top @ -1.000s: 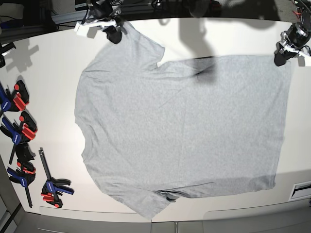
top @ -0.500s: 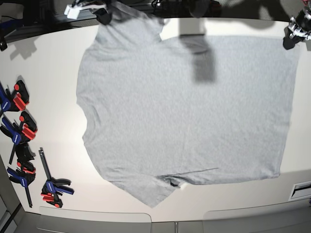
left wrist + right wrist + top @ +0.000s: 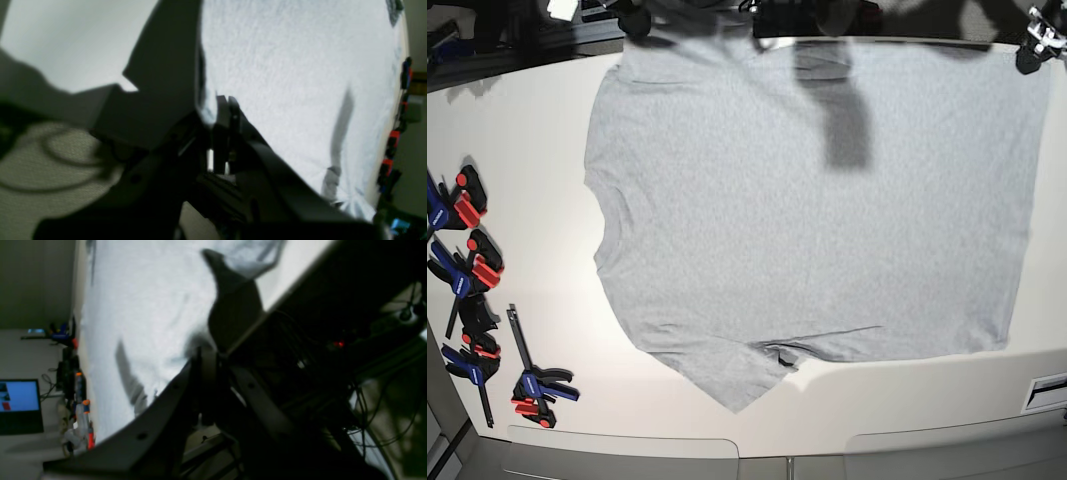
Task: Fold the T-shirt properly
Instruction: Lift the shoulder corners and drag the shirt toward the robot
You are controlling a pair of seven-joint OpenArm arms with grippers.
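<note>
T-shirt (image 3: 817,210): grey, plain side up, spread flat across white table (image 3: 537,150). Far corners pinched in clenched left gripper (image 3: 1033,52) and right gripper (image 3: 634,22) at table's far edge. Clamps (image 3: 472,290): beside table's side edge.

Matte black fingers (image 3: 223,110) are showing on the left gripper (image 3: 227,103), flat and narrow, a small screw hole dotting its dark housing; the right gripper (image 3: 204,355) is showing similar black angular links with two holes.
</note>
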